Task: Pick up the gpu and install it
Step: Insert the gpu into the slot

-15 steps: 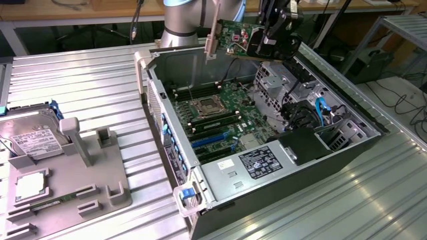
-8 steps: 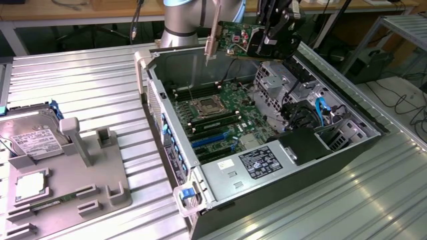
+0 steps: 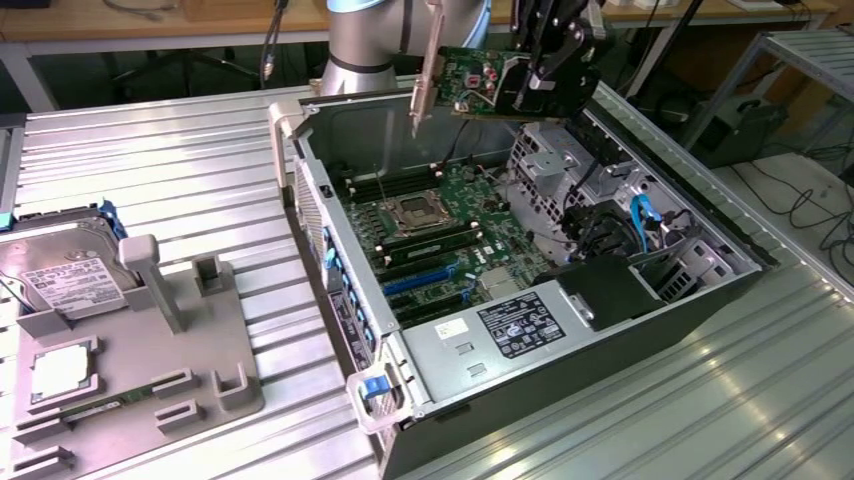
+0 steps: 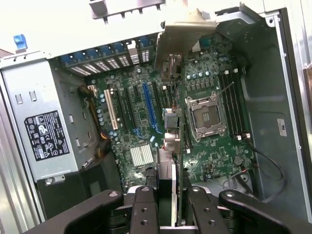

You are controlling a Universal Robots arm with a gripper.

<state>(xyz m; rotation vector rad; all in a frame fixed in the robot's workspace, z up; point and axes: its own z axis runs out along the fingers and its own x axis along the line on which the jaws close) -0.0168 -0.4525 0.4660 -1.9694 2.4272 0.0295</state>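
Note:
The gpu [image 3: 470, 82], a green circuit card with a silver bracket [image 3: 427, 70] at one end, hangs in the air above the open computer case [image 3: 304, 170]. My gripper [image 3: 541, 82] is shut on it at the end away from the bracket. In the wrist view the gpu [image 4: 169, 146] shows edge-on between my fingers [image 4: 145, 202], with my gripper [image 4: 170, 195] clamped on it. Below it lies the motherboard [image 4: 214, 156], with the blue expansion slot [image 4: 150, 109] and the CPU socket [image 4: 207, 114]. The card is well clear of the board.
A power supply [image 3: 514, 325] fills the near end of the case, with drive cages and blue cables [image 3: 641, 225] at the exterior view's right. On the exterior view's left a grey fixture [image 3: 160, 350] holds a silver hard drive [image 3: 67, 280] and a green memory stick [image 3: 100, 408].

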